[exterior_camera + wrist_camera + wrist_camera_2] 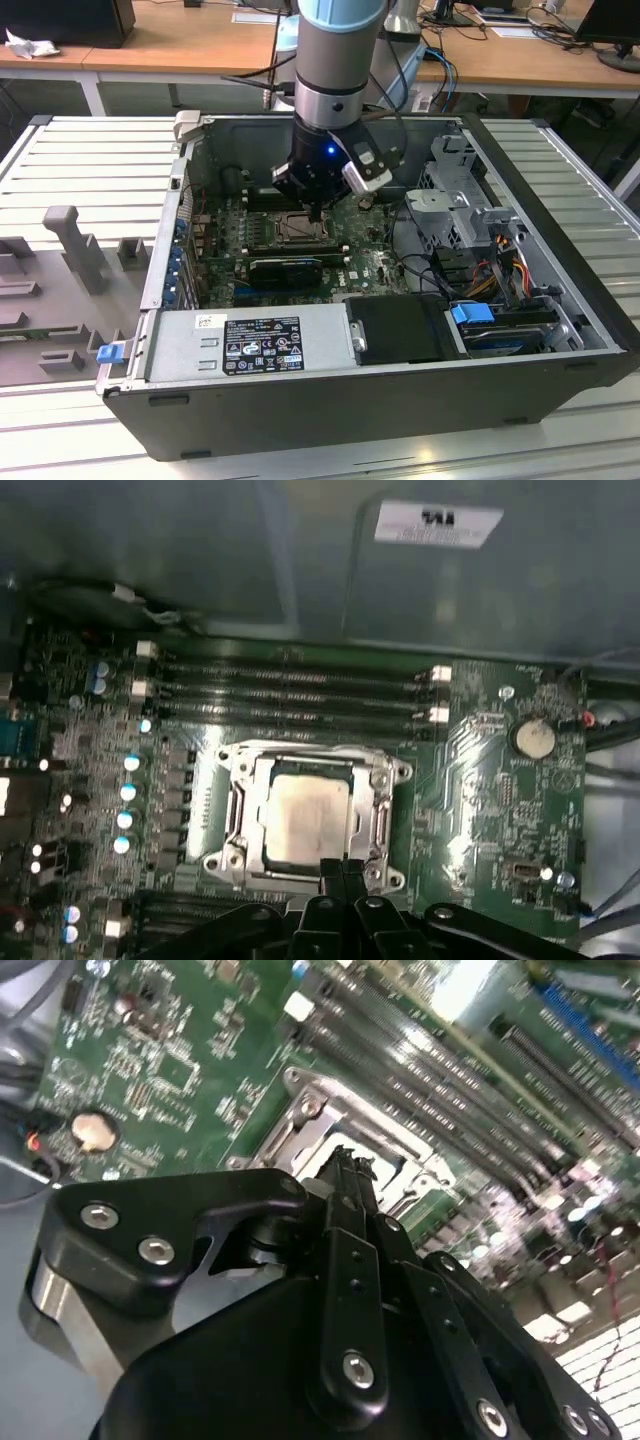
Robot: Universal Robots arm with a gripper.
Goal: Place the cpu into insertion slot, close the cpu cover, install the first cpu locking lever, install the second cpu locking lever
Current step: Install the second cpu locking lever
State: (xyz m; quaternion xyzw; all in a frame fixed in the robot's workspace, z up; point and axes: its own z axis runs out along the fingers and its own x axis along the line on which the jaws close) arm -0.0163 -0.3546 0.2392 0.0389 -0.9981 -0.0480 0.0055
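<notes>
- CPU (303, 818): flat square chip with a tan-grey face, seated in the insertion slot (238, 815) on the green motherboard (490, 810); seen in the first wrist view.
- CPU cover (380, 810): silvery metal frame, lying flat down around the chip, whose face shows through its central window.
- Gripper (342, 872): black fingers pressed together with no gap between them, holding nothing; tips stand at the cover's near edge, just above or touching it, which cannot be told. In the second wrist view the gripper (347, 1165) points down at the cover (330, 1110); in the exterior view the gripper (316, 212) hangs over the socket.
- Memory slots (290, 695): long dark rows just beside the socket.
- Coin battery (533, 738): round, silvery, well apart from the socket.
- Computer case (560, 230): open, lying on a slatted grey table (90, 160).
- Power supply (250, 345): grey box with a label, along the case's near wall.
</notes>
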